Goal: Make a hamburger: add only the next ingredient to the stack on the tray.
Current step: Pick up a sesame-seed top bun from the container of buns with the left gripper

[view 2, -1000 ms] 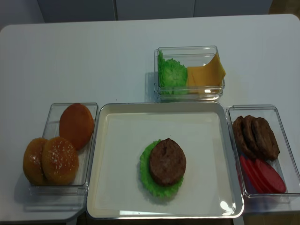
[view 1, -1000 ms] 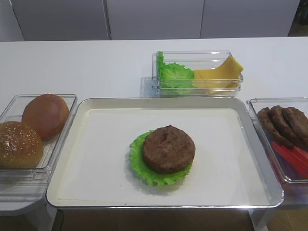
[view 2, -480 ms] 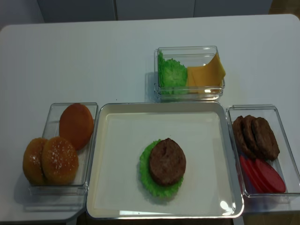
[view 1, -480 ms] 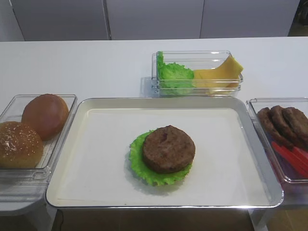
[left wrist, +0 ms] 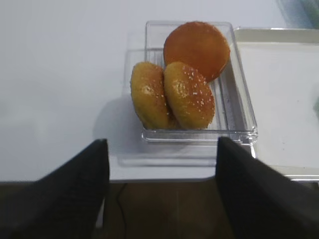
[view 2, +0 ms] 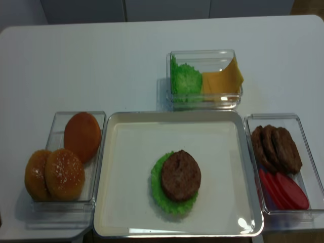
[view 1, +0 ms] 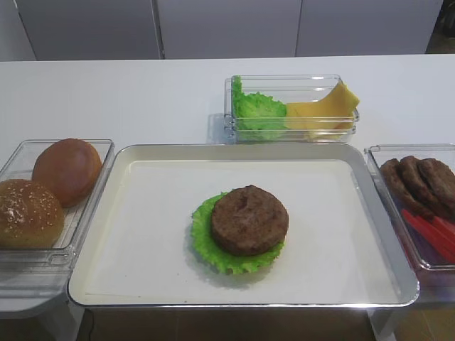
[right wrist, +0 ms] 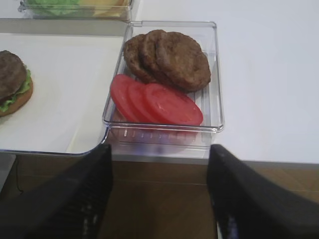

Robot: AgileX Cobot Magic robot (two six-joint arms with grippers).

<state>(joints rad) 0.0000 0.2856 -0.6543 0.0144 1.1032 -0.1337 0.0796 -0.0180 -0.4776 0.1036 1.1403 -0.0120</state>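
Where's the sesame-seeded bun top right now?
The domed golden-brown sesame bun top sits in the clear plastic box left of the silver-rimmed tray, at the box's near end, leaning against a second seeded bun, with the smooth reddish-brown bun behind it.

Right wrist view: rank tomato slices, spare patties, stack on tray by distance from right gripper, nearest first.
From the right gripper:
1. Tomato slices, near end of the clear box.
2. Spare patties, far end of the same box.
3. Stack, far left on the tray.
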